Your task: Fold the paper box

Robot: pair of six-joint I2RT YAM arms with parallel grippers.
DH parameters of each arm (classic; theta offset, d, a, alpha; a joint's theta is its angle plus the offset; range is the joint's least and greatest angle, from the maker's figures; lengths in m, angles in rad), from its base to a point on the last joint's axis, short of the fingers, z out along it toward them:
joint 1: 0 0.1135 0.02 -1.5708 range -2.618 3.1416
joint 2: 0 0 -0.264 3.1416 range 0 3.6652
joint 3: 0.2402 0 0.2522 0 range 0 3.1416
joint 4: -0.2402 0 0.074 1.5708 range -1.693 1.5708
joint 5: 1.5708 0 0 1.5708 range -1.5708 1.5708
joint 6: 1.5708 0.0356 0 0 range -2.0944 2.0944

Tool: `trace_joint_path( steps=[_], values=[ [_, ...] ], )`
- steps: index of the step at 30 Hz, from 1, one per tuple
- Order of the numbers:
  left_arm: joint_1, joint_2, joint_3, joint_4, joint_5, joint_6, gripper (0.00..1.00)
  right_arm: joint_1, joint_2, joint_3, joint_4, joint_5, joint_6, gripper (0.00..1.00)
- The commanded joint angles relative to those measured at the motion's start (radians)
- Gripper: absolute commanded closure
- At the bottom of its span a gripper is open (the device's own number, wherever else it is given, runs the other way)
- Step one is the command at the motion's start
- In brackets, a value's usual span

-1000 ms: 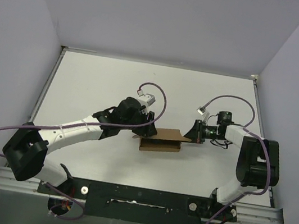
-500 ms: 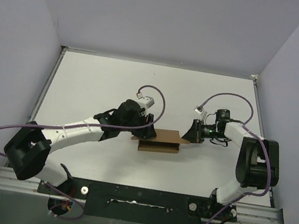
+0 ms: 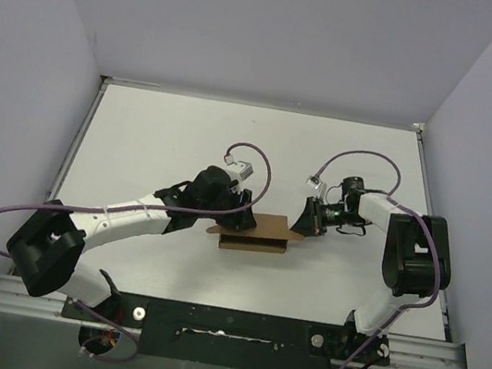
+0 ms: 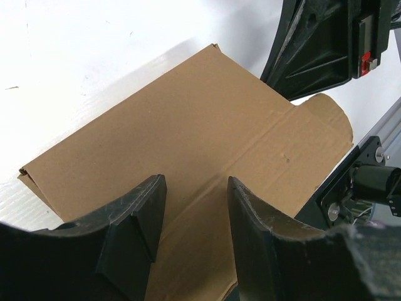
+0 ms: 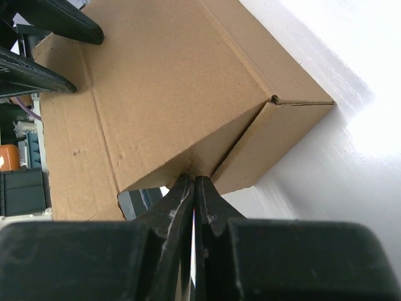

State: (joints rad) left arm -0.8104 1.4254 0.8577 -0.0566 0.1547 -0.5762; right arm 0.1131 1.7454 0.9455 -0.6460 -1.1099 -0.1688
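Note:
The paper box (image 3: pixel 255 235) is brown cardboard, partly formed, lying low on the white table between both arms. My left gripper (image 3: pixel 234 219) stands open at the box's left end. In the left wrist view its two fingertips (image 4: pixel 194 185) rest spread over the top panel (image 4: pixel 188 125), with nothing pinched between them. My right gripper (image 3: pixel 300 222) is shut at the box's right end. In the right wrist view its closed tips (image 5: pixel 193 180) press into the corner where the top panel (image 5: pixel 156 81) meets a folded end flap (image 5: pixel 269 141). No cardboard shows between its jaws.
The white table (image 3: pixel 160 134) is walled in grey on three sides. A metal rail (image 3: pixel 224 323) runs along the near edge behind the arm bases. Purple cables (image 3: pixel 263 164) loop above each wrist.
My right gripper has moved left against the box's right end, and the box has slid a little left and nearer. The left gripper has shifted slightly with it, its opening unchanged.

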Motion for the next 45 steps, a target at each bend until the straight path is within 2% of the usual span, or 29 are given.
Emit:
trace_joint_path(
  steps=[1,14,21,26,40,45],
  values=[
    [0.001,0.021,0.003,0.057,0.009,-0.017,0.57,0.016,-0.011,0.024,-0.007,-0.042,-0.001,1.0],
    [-0.001,0.023,0.0,0.052,0.008,-0.022,0.58,0.077,0.054,0.043,-0.042,-0.096,-0.007,1.0],
    [0.0,0.012,-0.014,0.049,0.002,-0.025,0.58,0.073,0.068,0.071,-0.116,-0.111,-0.069,1.0],
    [0.001,0.013,-0.014,0.05,0.002,-0.025,0.58,0.078,0.043,0.042,-0.078,-0.121,-0.037,1.0],
    [-0.001,0.018,-0.015,0.052,0.007,-0.031,0.58,0.141,0.121,0.033,-0.039,-0.157,0.036,1.0],
    [-0.003,0.008,-0.034,0.052,0.009,-0.036,0.58,0.114,0.137,0.065,-0.087,-0.151,-0.012,1.0]
  ],
)
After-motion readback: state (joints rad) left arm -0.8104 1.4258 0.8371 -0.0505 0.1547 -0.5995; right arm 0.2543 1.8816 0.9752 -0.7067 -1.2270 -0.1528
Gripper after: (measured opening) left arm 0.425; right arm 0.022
